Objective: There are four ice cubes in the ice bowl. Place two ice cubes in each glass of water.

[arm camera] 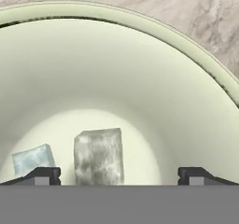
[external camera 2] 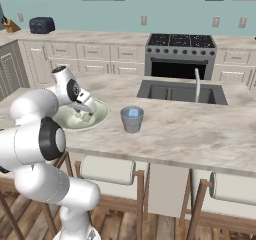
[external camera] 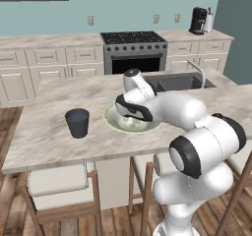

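— Reaching down into the ice bowl (external camera: 112, 123), is it? Where's the gripper (arm camera: 119, 175) relative to the cubes?

— Low inside the bowl, fingers spread as wide as they look able to go, nothing gripped between them yet. From the hand's own camera, the nearer ice cube (arm camera: 99, 156) stands between the two fingertips (arm camera: 44, 175), but not centred: it sits towards the left tip, with a wide gap on the right.

— And the other one?

— A second, bluer cube (arm camera: 31, 159) lies just beside the first, further left, right above the left fingertip. I can pick out two cubes in there; I can't tell whether more are hidden under the hand.

— So what does the grab turn on?

— I'd say a small shift to the left in the hand's view, so the nearer cube is centred though that takes the left finger further over the bluer one. The cube looks a little taller than wide from here, its flat faces roughly squared to the fingers.

— And the glasses?

— Both on the island counter (external camera: 49, 141). The dark glass (external camera: 78, 122) stands to the left of the bowl, the lighter grey glass (external camera 2: 132, 119) to its right, near the sink (external camera 2: 180, 91). Each stands apart from the bowl's rim.
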